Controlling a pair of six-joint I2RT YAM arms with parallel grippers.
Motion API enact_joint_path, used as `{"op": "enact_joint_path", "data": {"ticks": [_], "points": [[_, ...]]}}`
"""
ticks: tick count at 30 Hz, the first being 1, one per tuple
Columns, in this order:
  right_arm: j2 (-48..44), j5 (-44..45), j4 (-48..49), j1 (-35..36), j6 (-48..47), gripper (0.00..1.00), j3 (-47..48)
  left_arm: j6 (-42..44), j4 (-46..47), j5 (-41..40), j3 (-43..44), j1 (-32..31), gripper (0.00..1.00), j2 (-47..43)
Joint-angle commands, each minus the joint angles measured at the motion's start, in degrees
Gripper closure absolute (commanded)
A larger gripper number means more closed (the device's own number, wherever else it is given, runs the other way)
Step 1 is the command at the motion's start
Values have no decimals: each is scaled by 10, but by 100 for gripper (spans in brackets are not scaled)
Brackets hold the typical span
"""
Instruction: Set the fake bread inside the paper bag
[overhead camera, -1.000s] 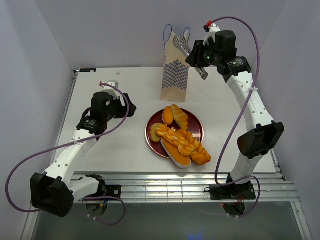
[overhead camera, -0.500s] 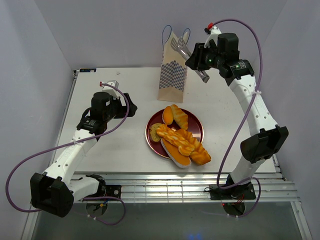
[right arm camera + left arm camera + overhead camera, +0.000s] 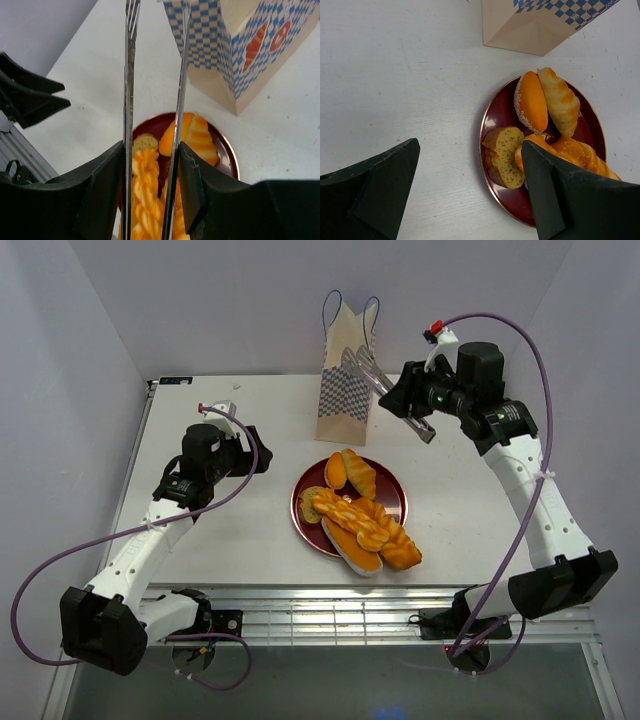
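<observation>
1. In the top external view, note the right gripper (image 3: 405, 400) raised over the far right of the white table (image 3: 220, 530) and clamped on a pair of thin silver metal tongs (image 3: 368, 365). Read the tong blades as parted with nothing between them, tips overlapping the upper middle of the small upright tan paper bag with a blue-and-white checkered lower half (image 3: 345, 405).
2. Same view: find the fake bread, glossy orange-to-tan toy pieces (image 3: 362, 518), heaped on the dark red round plate (image 3: 398, 490), with none in the tongs. Place the plate nearer the arm bases than the paper bag, below and slightly left of the tong tips. Take the long axis of the braided loaf (image 3: 352, 510) as a diagonal toward the plate's near right rim.
3. Same view: note the left gripper (image 3: 250, 458) raised well above the table, just left of the plate and well apart from the paper bag.
4. In the left wrist view, confirm the left gripper (image 3: 469, 146) spread wide and empty. Find the fake bread (image 3: 532, 100) ahead and to the right on the plate (image 3: 515, 202), and the paper bag (image 3: 530, 25) at the top edge.
5. In the right wrist view, confirm the right gripper (image 3: 151, 165) pinching both blades of the tongs (image 3: 129, 75), tips out of frame. Find the fake bread (image 3: 145, 200) on the plate (image 3: 226, 167) beyond the fingers, and the paper bag (image 3: 235, 55) to the right.
6. Judge the left gripper nearer the plate, but only the right one equipped. Expect a descent toward the plate, blades set across the loaf's axis.
</observation>
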Motion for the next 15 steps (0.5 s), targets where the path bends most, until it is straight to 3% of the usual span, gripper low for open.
{"op": "enact_joint_path", "data": {"ticks": [1, 10, 15], "points": [[-64, -19, 7, 3, -16, 50, -70, 1, 1, -8, 19, -1, 7, -19], [-197, 15, -8, 18, -28, 47, -265, 1, 1, -15, 18, 0, 7, -24], [-219, 46, -7, 29, -27, 45, -352, 1, 1, -16, 18, 0, 7, -22]]}}
